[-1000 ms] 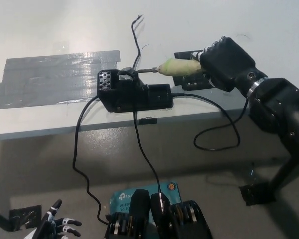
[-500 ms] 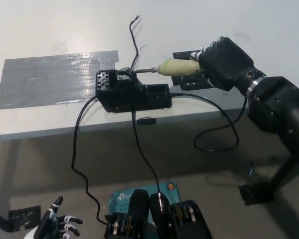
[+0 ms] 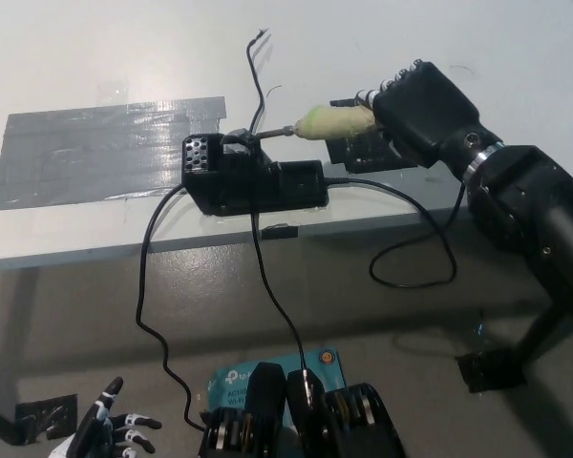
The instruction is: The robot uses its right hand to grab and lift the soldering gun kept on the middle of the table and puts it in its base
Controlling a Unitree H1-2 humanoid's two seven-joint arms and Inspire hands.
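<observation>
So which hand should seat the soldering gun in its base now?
The right. The black right hand already grips the soldering gun, whose tip sits at the base. The white left hand is down below the table edge, fingers apart, far from both.

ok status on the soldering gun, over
Right hand shut on soldering gun, tip at base. Left hand low, open. Nothing blocking.

Matt white table (image 3: pixel 95 48); glossy grey tape (image 3: pixel 95 148); black plastic base (image 3: pixel 253 181).
</observation>
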